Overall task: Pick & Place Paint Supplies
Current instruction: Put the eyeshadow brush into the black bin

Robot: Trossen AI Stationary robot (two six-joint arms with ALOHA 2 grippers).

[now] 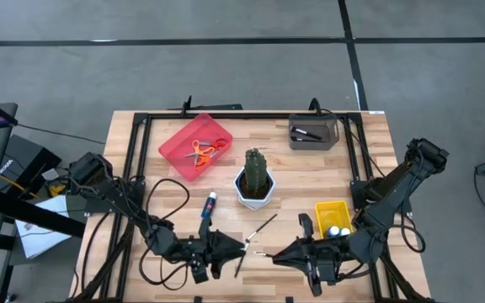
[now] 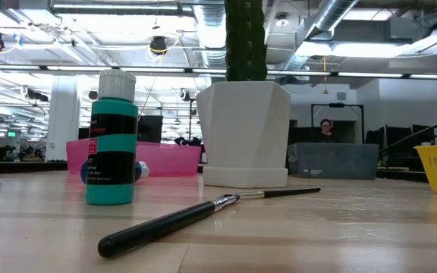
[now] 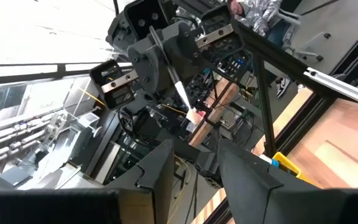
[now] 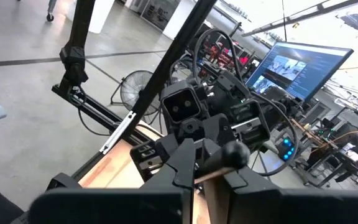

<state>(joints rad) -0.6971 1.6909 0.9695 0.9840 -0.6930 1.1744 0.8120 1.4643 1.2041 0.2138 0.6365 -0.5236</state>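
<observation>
At the table's near edge, I am passing a paintbrush (image 4: 211,171) into the clenched right tool (image 1: 278,256) from the loosening left tool (image 1: 241,244), while two brushes (image 1: 263,225) and two bottles (image 1: 210,202) are still unsorted.

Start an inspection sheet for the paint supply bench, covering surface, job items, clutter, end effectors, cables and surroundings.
Surface: light wooden slatted table, no spills seen.
Job's things: orange-handled scissors in red plastic tray; white-capped bottles in yellow bin; brushes in grey bin; blue and teal paint bottles with white caps and two dark-handled paintbrushes loose on the table.
Clutter: green cactus in white pot, mid-table.
End effectors: left end effector open, near edge; right end effector shut on thin paintbrush, facing it.
Cables: black loops by the left arm.
Surroundings: person beyond the table.
</observation>
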